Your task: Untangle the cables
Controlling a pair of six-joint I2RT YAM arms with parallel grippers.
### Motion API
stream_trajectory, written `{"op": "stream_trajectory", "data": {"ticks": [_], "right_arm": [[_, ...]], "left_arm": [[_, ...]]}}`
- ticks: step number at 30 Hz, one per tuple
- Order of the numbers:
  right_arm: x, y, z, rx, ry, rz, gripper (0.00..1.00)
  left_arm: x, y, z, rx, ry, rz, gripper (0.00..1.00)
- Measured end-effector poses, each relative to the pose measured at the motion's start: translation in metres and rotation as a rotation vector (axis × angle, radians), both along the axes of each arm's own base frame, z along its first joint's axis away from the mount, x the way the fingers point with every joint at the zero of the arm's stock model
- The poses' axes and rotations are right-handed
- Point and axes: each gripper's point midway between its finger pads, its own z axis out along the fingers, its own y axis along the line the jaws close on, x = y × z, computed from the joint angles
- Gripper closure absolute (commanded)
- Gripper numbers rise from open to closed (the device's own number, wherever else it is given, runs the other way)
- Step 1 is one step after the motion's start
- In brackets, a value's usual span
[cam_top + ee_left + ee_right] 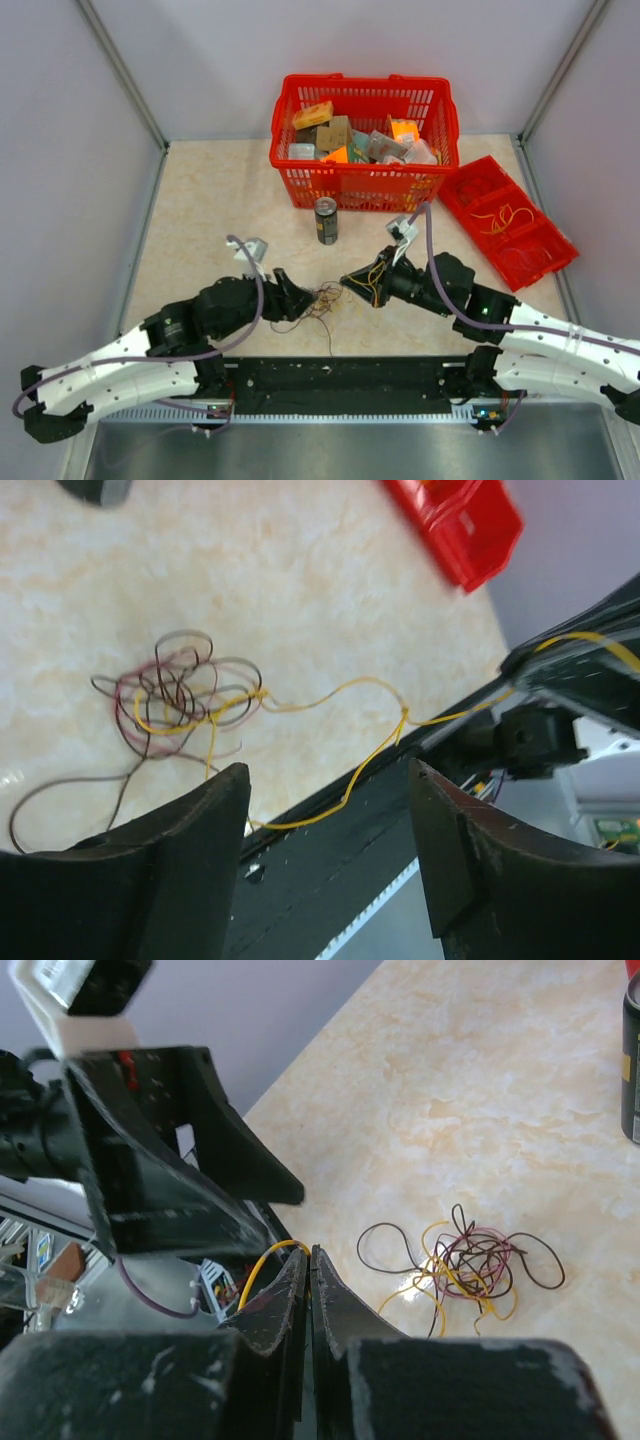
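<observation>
Reaching inward, right pincer (310,1253) clamps a yellow cable (403,716); left pincer (305,297) gapes apart.

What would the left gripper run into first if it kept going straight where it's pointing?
Probably the yellow cable strung across the path of the left gripper, from the tangle to the right gripper. Depth is unclear, so it might pass over it.

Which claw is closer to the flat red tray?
Right. The right gripper, pinching a yellow cable, is left of the red tray; the left gripper is farther off, beyond the cable tangle.
</observation>
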Motion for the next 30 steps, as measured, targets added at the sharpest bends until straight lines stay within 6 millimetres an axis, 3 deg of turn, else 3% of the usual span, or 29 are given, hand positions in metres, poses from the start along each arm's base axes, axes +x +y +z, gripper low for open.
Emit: {"op": "stream_trajectory", "data": {"ticks": [5, 8, 13, 18, 23, 30], "right_arm": [[0.000, -0.001, -0.004, -0.010, 0.022, -0.007, 1.00], [0.000, -0.001, -0.005, -0.010, 0.033, -0.008, 1.00], [-0.001, -0.004, -0.007, -0.017, 0.043, -0.011, 1.00], [-0.004, -0.016, 0.001, -0.007, 0.033, -0.028, 1.00], [-0.003, -0.030, 0.019, 0.027, 0.000, -0.063, 1.00], [0.000, -0.048, 0.041, 0.044, -0.052, -0.116, 1.00]], "left_arm": [[-0.009, -0.041, -0.051, 0.124, 0.136, -0.131, 0.27], [-0.011, -0.066, -0.079, 0.181, 0.204, -0.192, 0.42], [-0.010, -0.082, -0.113, 0.263, 0.262, -0.224, 0.76], [-0.008, -0.084, -0.124, 0.296, 0.275, -0.216, 1.00], [-0.001, -0.076, -0.123, 0.296, 0.264, -0.157, 1.00], [0.010, -0.043, -0.134, 0.327, 0.259, -0.012, 1.00]]}}
